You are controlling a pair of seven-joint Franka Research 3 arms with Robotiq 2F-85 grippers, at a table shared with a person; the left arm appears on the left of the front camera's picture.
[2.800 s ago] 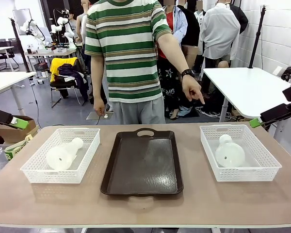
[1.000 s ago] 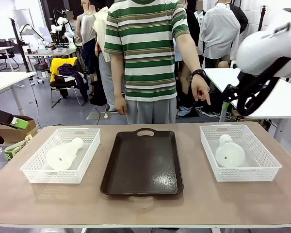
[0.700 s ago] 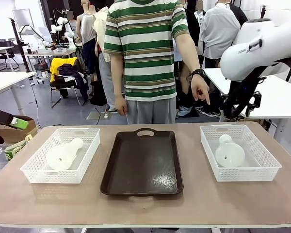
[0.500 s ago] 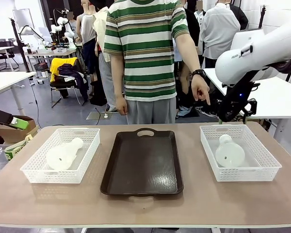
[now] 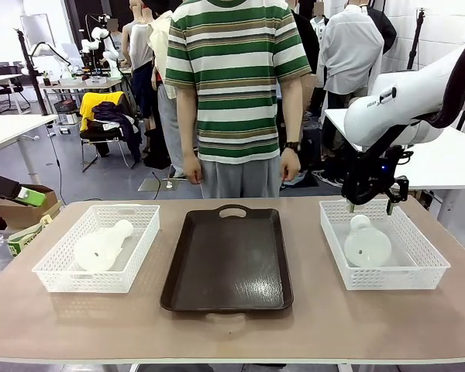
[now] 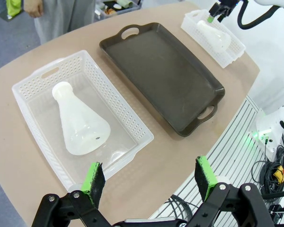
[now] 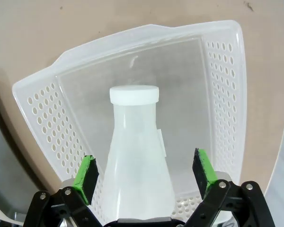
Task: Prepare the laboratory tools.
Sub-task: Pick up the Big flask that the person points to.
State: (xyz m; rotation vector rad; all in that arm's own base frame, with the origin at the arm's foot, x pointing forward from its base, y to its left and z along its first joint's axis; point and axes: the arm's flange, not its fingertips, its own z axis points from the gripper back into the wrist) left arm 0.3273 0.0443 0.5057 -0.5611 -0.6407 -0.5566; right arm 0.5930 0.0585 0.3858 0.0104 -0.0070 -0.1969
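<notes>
The right hand (image 5: 370, 203) has swung down, spread, over the right flask (image 5: 366, 244) lying in the 3 o'clock basket (image 5: 418, 267); the left hand (image 6: 149, 176), spread too, hangs off the left flask (image 6: 80, 124) at 9 o'clock. A grip could slip off the tapered plastic or snag the basket wall

A robotics lab or workshop — one big open room with a grey floor (image 5: 101, 174). White work tables (image 5: 403, 143) stand at three and nine o'clock, a black stand (image 5: 29, 70) rises at ten o'clock near a metal-legged chair (image 5: 101, 133) heaped with clothes, and a cardboard box (image 5: 19, 211) sits at eight o'clock — a white robot arm (image 5: 395, 108) reaches in from three o'clock over the brown table (image 5: 232, 329)
</notes>
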